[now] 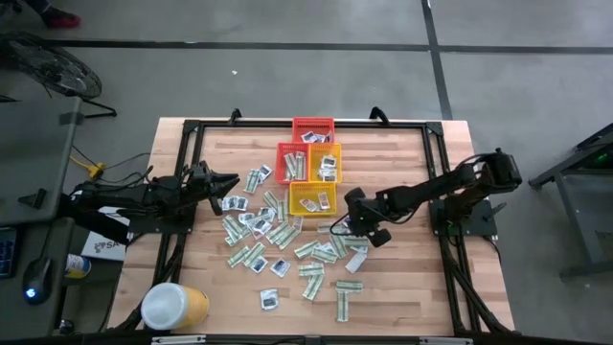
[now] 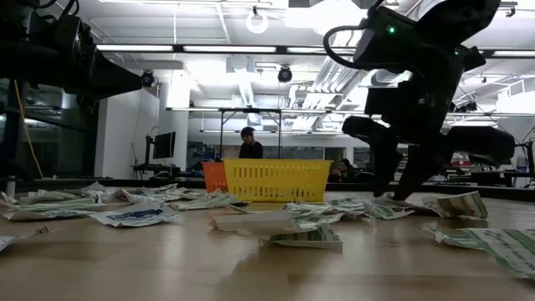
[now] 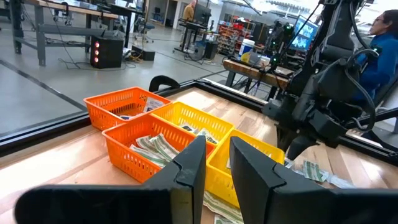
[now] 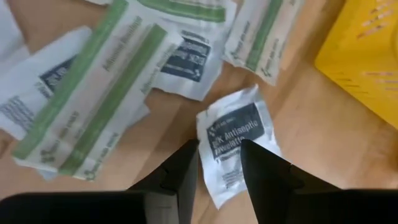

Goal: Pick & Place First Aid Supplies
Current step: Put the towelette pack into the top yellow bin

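Packets (image 1: 287, 251) (scattered) beside baskets (image 1: 311, 168)

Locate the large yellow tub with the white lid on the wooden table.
In the high view, the yellow tub with a white lid lies at the table's near-left corner, below the left arm, apart from the scattered packets.

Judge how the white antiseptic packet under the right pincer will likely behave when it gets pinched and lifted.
The antiseptic packet looks thin and wrinkled, so it will probably flex rather than stay stiff. It lies flat on the table, offering little edge; the right pincer, poised over it with a narrow gap, may slide it first. It seems light, so lifting should be easy.
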Robot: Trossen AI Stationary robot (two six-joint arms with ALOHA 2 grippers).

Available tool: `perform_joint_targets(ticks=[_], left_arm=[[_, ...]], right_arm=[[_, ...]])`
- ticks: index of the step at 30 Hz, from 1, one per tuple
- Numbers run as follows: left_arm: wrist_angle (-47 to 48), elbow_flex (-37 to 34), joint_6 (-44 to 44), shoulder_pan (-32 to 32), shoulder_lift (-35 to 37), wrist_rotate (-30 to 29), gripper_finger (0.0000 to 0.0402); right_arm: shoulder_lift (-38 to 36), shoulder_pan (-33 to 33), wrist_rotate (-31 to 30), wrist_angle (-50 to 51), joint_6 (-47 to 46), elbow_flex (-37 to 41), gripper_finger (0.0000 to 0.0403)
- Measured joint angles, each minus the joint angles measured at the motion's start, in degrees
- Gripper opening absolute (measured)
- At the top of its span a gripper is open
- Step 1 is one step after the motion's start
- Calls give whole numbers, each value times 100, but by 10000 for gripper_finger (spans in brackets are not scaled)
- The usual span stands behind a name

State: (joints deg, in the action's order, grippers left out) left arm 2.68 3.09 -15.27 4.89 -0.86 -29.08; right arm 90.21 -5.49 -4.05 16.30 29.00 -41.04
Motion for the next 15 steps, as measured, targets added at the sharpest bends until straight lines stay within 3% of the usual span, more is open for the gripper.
perform_joint_targets(ticks=[11, 15], left_arm=[[0, -1, 1, 1, -2, 0, 73], [0, -1, 1, 1, -2, 0, 73]], right_arm=[[0, 67, 79, -29, -49, 0, 12], [0, 67, -48, 20, -170, -9, 7]])
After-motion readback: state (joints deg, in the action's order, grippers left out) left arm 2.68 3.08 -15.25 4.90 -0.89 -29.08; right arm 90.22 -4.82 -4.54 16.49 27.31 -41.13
